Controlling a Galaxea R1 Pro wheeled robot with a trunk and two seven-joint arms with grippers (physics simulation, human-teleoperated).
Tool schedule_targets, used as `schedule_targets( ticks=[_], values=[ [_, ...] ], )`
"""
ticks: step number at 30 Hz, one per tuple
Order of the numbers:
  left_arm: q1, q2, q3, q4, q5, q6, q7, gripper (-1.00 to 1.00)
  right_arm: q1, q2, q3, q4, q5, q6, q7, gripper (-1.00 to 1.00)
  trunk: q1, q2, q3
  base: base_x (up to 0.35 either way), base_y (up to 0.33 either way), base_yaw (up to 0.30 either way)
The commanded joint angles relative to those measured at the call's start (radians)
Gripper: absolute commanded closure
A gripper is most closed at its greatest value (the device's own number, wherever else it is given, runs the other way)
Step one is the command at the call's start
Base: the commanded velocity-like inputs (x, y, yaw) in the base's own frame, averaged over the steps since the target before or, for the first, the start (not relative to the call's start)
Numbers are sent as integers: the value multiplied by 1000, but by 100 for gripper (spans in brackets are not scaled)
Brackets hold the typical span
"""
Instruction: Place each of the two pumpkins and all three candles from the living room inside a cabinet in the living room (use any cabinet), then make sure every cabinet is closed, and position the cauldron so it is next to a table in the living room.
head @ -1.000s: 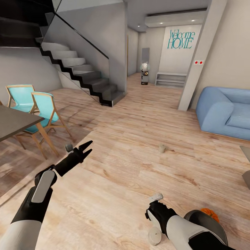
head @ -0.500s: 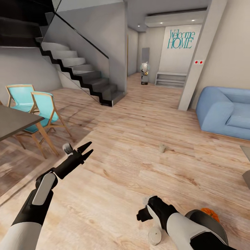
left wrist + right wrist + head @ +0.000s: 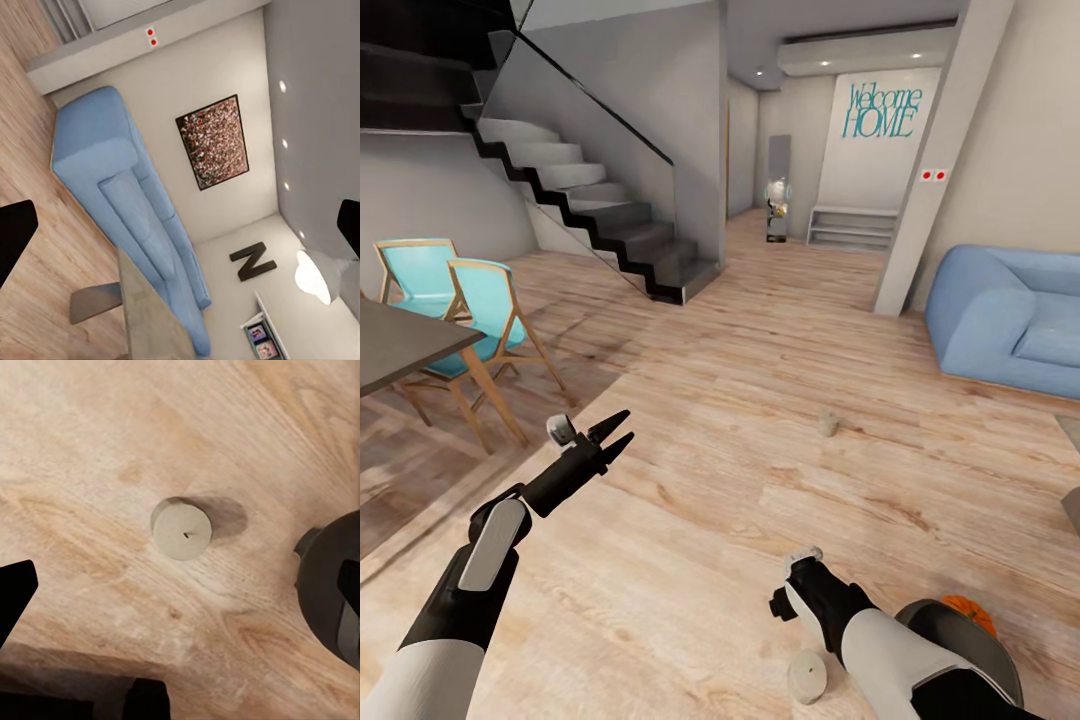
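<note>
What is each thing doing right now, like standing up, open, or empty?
Left gripper: open, empty, raised over the floor.
Right gripper: open, empty, above the near candle.
Near candle: standing upright on the floor, untouched.
Far candle: on the floor, alone.
Pumpkin: mostly hidden behind the right arm.

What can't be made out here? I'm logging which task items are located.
- Pumpkin: head view, mostly hidden behind the right arm; just an orange sliver.
- Far candle: head view, too small for detail.
- Coffee table: head view, cut off by the right edge.
- Near candle: right wrist view, seen top-on, sides hidden.
</note>
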Motion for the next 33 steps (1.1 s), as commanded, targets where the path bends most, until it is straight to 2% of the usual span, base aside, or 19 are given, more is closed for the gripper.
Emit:
schedule_targets(
  ticks=[1,23,33],
  values=[
    [0,0,0,0,1,0,0,-100,0,1,0,3,0,0,0,-100,4,-7,-3,0,0,0],
    [0,0,0,4,2,0,0,-100,0,-4,-4,8,-2,0,5,-100,88,-161,-72,0,0,-4],
    [0,0,0,4,2,0,0,-100,0,-3,-4,9,-1,0,6,-100,127,-231,-98,0,0,-241]
  ],
)
